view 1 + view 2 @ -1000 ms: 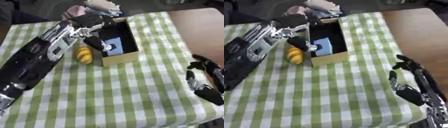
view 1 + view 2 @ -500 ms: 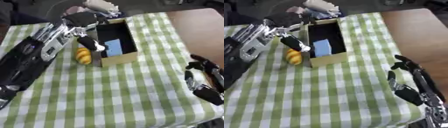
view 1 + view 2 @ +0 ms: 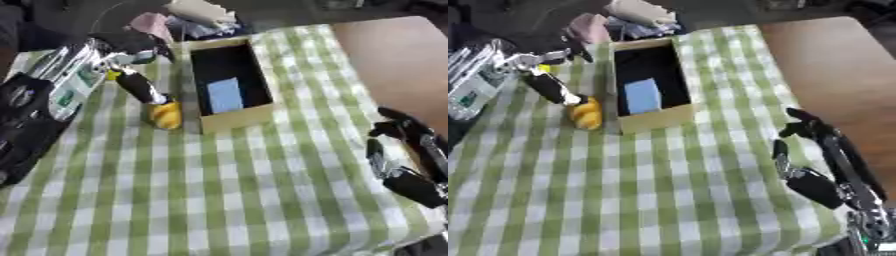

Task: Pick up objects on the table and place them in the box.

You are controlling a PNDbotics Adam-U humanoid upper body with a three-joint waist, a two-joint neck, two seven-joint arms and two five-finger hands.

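On the green-and-white checked tablecloth [image 3: 219,200] a small rounded yellow-orange object [image 3: 164,114], shaped something like a lemon or a toy fruit, lies just beside the left wall of the open tan cardboard box [image 3: 249,116]. Inside the box 1 thing is visible: a pale-blue block lying on the dark floor.

The robot's left hand [image 3: 131,75] comes in from the upper left, its dark thumb [image 3: 143,89] stretched nearly straight and pointing down toward the top of the yellow object, the other fingers reaching to the right above it. The thumb's tip reaches it or stops just short of it (the views do not settle which), and nothing is curled around it, so the hand holds nothing.

The right hand [image 3: 815,160] rests idle near the lower right corner, over the edge of the cloth, fingers relaxed and spread, empty.

Judging by its look, the yellow object is probably light and smooth-skinned, and its rounded form may roll or squirt away if pressed from 1 side only. The safer hold seems to be across its narrow middle, thumb on 1 flank and fingers on the other. The box wall so close on its right leaves little room on that side, so the grasp likely has to come from above.
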